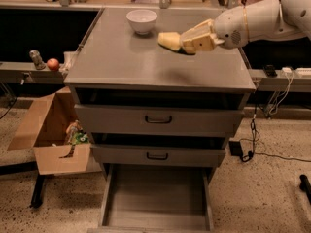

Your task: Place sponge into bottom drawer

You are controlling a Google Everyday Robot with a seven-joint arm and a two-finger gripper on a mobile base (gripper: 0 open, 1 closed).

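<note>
The pale yellow sponge (168, 40) is held in my cream-coloured gripper (190, 41), lifted above the grey cabinet top (121, 62), just right of the white bowl (142, 21). The gripper is shut on the sponge's right end, and the arm reaches in from the upper right. The bottom drawer (156, 198) is pulled out at the foot of the cabinet, showing a flat grey floor with nothing on it. The sponge's shadow falls on the cabinet top below it.
Two upper drawers (158, 120) with dark handles are closed. An open cardboard box (53, 135) stands on the floor at the left. A red apple (53, 64) sits on a ledge at the left. Cables (252, 144) lie at the right.
</note>
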